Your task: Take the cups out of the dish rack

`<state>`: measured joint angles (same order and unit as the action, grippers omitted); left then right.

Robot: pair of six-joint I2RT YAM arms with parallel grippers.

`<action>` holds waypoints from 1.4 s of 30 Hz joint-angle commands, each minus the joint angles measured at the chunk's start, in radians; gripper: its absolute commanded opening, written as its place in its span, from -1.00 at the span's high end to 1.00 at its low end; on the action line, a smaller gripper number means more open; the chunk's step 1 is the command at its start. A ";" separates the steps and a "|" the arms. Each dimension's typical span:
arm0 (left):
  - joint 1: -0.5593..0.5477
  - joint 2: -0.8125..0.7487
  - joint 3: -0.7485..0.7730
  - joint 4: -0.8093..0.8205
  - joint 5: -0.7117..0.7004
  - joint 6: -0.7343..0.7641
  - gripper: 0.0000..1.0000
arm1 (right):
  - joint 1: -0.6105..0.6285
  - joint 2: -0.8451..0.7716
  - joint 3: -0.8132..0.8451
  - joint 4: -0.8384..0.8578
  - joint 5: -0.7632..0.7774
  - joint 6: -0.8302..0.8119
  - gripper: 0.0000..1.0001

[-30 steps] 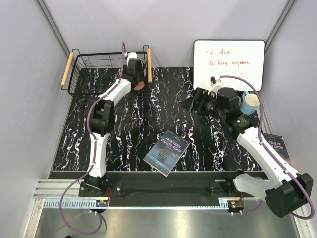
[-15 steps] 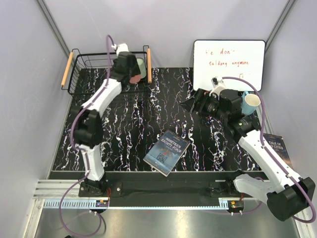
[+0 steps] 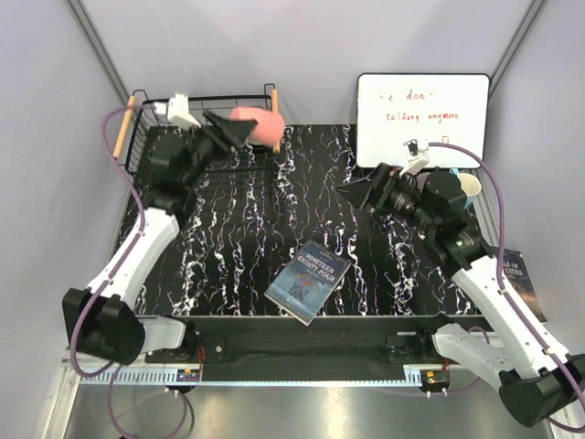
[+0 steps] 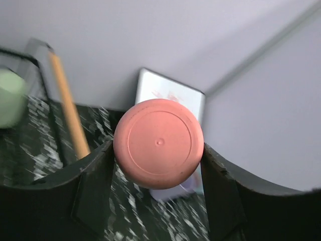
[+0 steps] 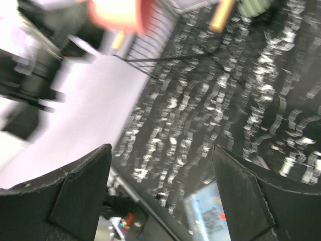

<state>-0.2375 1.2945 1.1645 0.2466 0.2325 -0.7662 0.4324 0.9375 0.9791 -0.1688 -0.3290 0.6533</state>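
While the pink cup (image 3: 260, 125) is over the rack (image 3: 215, 97) by its right handle (image 3: 272, 99), upper left of the top view, the left gripper (image 3: 242, 128) pinches it. Its long axis lies sideways, pointing right from the fingers. The right gripper (image 3: 359, 194) sits spread and empty, farther off. A second ago the cup sat lower; it has since risen and tipped.

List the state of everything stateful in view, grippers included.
Salmon pink plastic cup: gripped, in the air, tipped sideways.
Left gripper: shut on that cup.
Right gripper: open, empty.
Black wire dish rack: holds a pale green cup.
Light blue cup: upright on the table.
Paperback book: closed, lying flat.
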 commanded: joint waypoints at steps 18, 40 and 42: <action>-0.117 -0.287 -0.611 0.672 0.340 -0.455 1.00 | 0.072 -0.046 -0.203 0.492 -0.222 0.307 -0.75; -0.345 -0.149 -0.677 0.772 0.266 -0.429 1.00 | 0.193 0.149 -0.129 0.586 -0.176 0.276 -0.04; -0.350 -0.144 -0.683 0.781 0.265 -0.429 1.00 | 0.198 0.155 -0.132 0.589 -0.171 0.276 0.27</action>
<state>-0.5705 1.1412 0.4965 0.9318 0.4980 -1.2095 0.6117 1.0847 0.7933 0.3408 -0.5137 0.9379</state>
